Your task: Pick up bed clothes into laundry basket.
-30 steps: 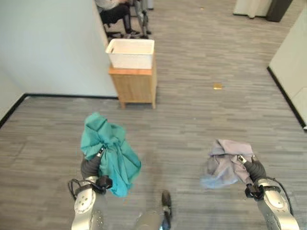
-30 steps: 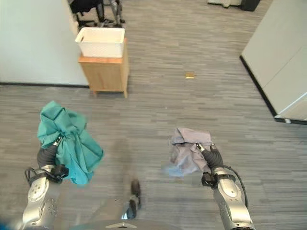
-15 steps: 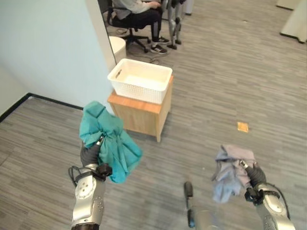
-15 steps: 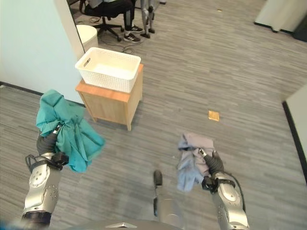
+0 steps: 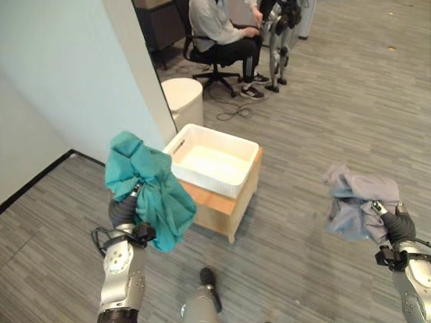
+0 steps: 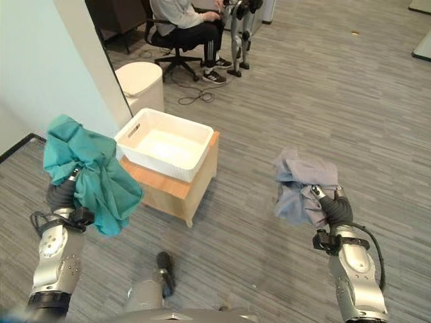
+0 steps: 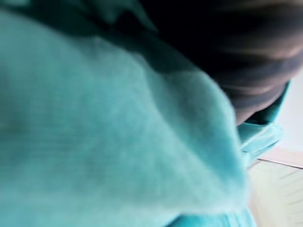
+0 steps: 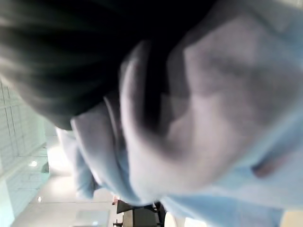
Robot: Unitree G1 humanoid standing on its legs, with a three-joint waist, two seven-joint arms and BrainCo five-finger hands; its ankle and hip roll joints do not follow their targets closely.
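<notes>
Left hand (image 5: 124, 210), which I see bunched round the teal crumpled cloth (image 5: 145, 188), sits nearer the white plastic laundry basket (image 5: 214, 159) than my right hand (image 5: 399, 226) gripping the pale grey cloth (image 5: 353, 202).

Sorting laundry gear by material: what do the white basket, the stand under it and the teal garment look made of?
White basket: likely matte plastic, with perforated walls and a cut-out handle. Stand: light wood or veneer, faint grain. Teal garment: soft matte cloth, crumpled in folds, in the left robot hand.
</notes>
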